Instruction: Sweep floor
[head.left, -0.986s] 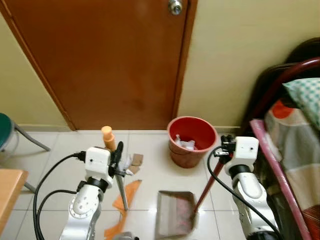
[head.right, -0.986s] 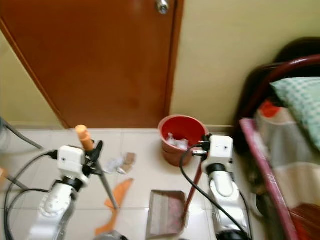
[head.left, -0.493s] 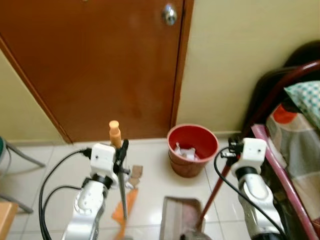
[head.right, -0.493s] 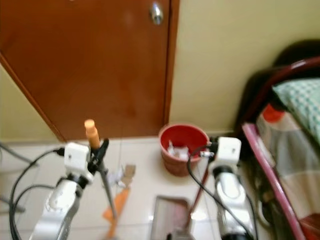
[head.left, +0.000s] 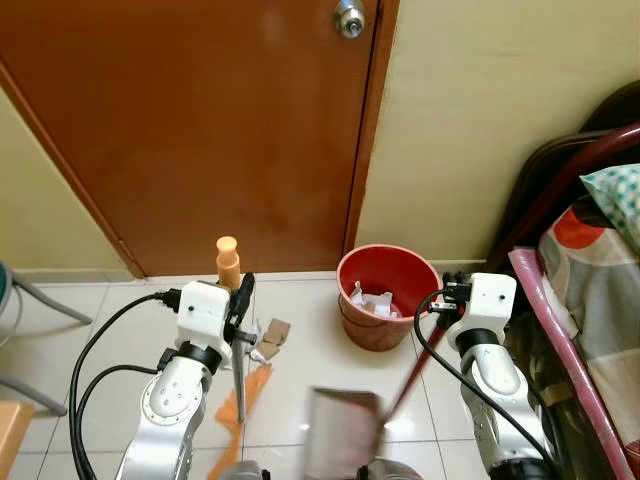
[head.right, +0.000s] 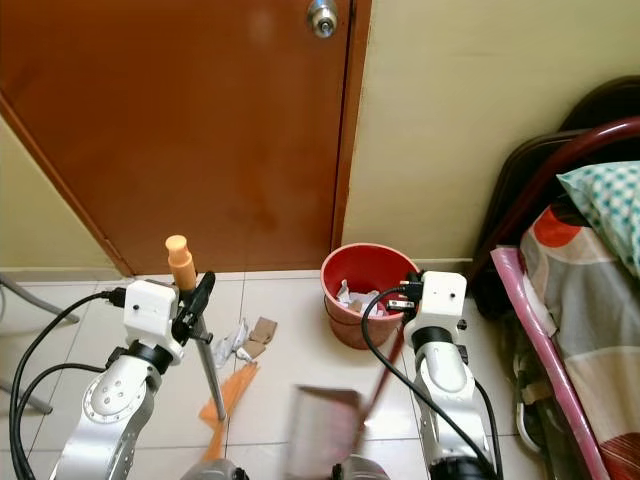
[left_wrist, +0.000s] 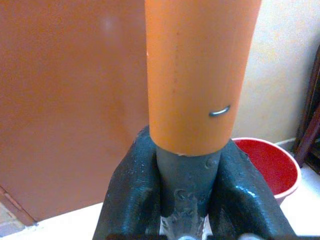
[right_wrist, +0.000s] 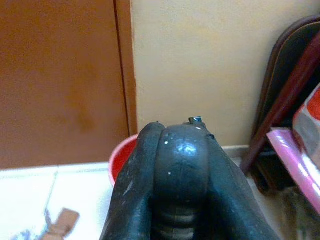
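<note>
My left gripper (head.left: 240, 305) is shut on the grey shaft of a broom just below its orange handle tip (head.left: 228, 262). The broom's orange bristles (head.left: 243, 395) rest on the tiled floor. In the left wrist view the black fingers (left_wrist: 127, 195) clamp the shaft under the orange grip (left_wrist: 200, 75). My right gripper (head.left: 447, 296) is shut on the top of a dark red dustpan handle (head.left: 410, 370). The handle slants down to a grey dustpan (head.left: 340, 433), which is blurred, near the floor. Paper and cardboard scraps (head.left: 270, 335) lie beside the broom.
A red bin (head.left: 383, 297) holding white scraps stands against the wall right of the brown door (head.left: 200, 130). A bed (head.left: 590, 330) with a patterned cover and dark red frame fills the right side. A chair leg (head.left: 40, 300) stands at the far left.
The camera tilted up and partly back, shifting the whole scene. The dustpan has moved a little to the left and is now blurred. Both grippers keep their holds.
</note>
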